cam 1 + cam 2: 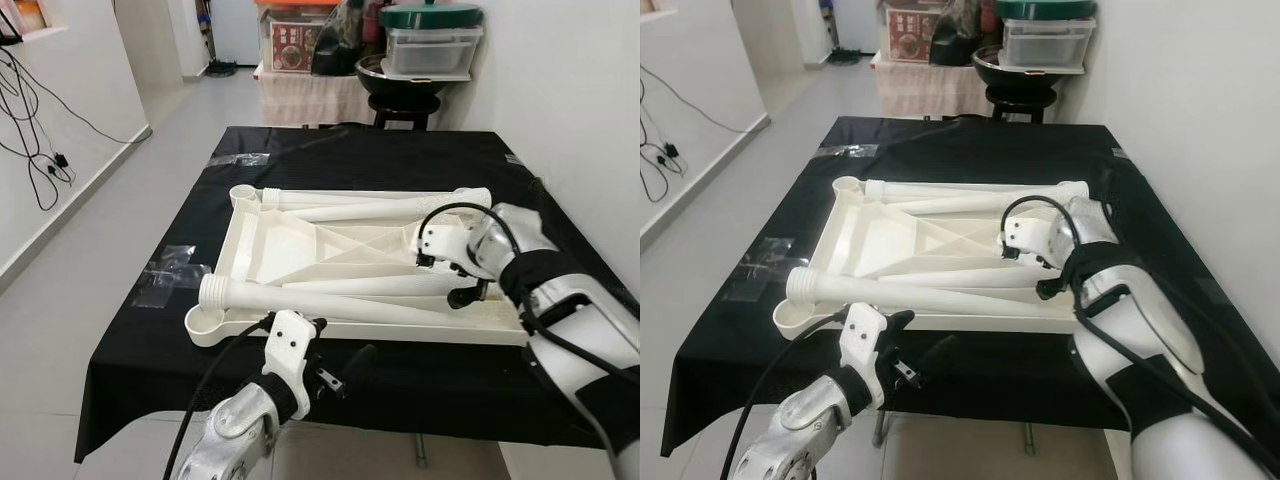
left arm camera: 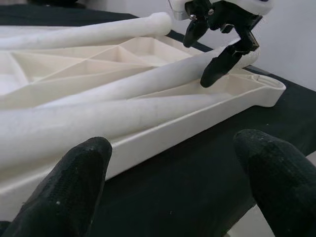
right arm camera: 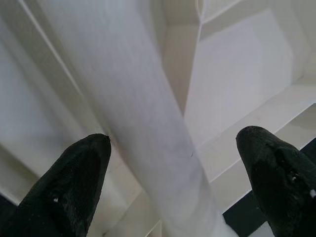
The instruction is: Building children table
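A white plastic child's tabletop (image 1: 270,245) lies upside down on a table covered in black cloth (image 1: 400,160). Several white tube legs rest loose across it, one along the front (image 1: 330,298) and one at the far rim (image 1: 370,197). My right gripper (image 1: 450,277) hangs open over the right end of a middle leg (image 3: 133,98), one finger on each side and neither touching. My left gripper (image 1: 335,360) is open and holds nothing, low at the table's front edge, just in front of the tabletop's near rim (image 2: 163,133).
Clear tape patches (image 1: 170,270) stick to the cloth on the left. Storage boxes and a black stool (image 1: 405,75) stand beyond the far end. A white wall runs close along the right side. Cables (image 1: 40,150) hang on the left wall above open floor.
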You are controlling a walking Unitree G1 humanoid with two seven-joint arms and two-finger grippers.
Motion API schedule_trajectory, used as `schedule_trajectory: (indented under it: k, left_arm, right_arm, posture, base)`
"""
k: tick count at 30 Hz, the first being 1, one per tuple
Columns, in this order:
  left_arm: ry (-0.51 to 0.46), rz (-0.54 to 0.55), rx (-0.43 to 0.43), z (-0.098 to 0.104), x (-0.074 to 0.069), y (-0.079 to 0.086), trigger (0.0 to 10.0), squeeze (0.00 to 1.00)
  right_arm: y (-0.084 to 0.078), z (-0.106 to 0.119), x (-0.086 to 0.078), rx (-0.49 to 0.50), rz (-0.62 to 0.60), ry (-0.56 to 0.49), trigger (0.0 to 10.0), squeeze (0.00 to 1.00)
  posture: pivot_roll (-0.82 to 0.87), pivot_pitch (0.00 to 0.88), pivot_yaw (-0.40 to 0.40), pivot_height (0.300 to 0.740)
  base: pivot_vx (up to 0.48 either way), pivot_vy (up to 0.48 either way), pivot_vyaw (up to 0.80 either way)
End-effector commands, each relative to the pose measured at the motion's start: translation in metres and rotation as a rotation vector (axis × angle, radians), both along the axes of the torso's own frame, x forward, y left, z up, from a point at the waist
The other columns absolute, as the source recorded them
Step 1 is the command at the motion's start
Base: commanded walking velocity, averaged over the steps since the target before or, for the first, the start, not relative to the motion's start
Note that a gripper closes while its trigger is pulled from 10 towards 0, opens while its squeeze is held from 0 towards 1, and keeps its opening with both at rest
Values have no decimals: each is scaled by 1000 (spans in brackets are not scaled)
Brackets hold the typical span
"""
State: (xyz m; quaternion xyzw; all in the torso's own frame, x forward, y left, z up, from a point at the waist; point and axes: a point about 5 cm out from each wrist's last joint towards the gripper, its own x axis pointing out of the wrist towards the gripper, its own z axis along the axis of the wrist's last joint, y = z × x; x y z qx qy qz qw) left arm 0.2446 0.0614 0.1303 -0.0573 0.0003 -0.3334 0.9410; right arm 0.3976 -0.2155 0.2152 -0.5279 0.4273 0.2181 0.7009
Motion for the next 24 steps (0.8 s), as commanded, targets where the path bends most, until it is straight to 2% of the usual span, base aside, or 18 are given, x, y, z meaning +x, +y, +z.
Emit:
schedule_trajectory:
  k: [1, 3, 4, 5, 11, 20, 22, 24]
  left_arm:
    - [13, 1, 16, -1, -4, 1, 10000, 0]
    - [18, 6, 15, -1, -6, 3, 10000, 0]
    - [21, 9, 16, 0, -8, 4, 10000, 0]
    - [23, 11, 15, 1, -10, 6, 10000, 0]
    - [24, 16, 19, 5, -13, 9, 10000, 0]
    - [30, 24, 24, 7, -14, 12, 10000, 0]
    - [31, 21, 25, 8, -15, 11, 10000, 0]
    - [31, 21, 25, 8, -15, 11, 10000, 0]
  right_arm:
    - [2, 3, 2, -19, 2, -23, 10000, 0]
    - [1, 3, 2, -58, 4, -33, 10000, 0]
    - [2, 3, 3, -81, 10, -42, 2078, 0]
    - [3, 4, 4, -101, 21, -42, 0, 0]
    - [5, 9, 5, -116, 38, -37, 0, 0]
    - [0, 9, 4, -148, 50, -17, 0, 0]
    - [2, 13, 6, -99, 39, -76, 0, 0]
    - [2, 13, 6, -99, 39, -76, 0, 0]
  posture:
    - [-101, 98, -56, 740]
    - [-95, 112, -59, 740]
    - [-88, 124, -60, 740]
    - [-82, 135, -63, 740]
    - [-82, 148, -63, 740]
    - [-84, 153, -64, 740]
    - [-81, 151, -59, 740]
    - [-81, 151, -59, 740]
  base:
    - [0, 0, 0]
    - [0, 0, 0]
    - [0, 0, 0]
    - [0, 0, 0]
    - [0, 0, 0]
    - [0, 0, 0]
    - [0, 0, 0]
    - [0, 0, 0]
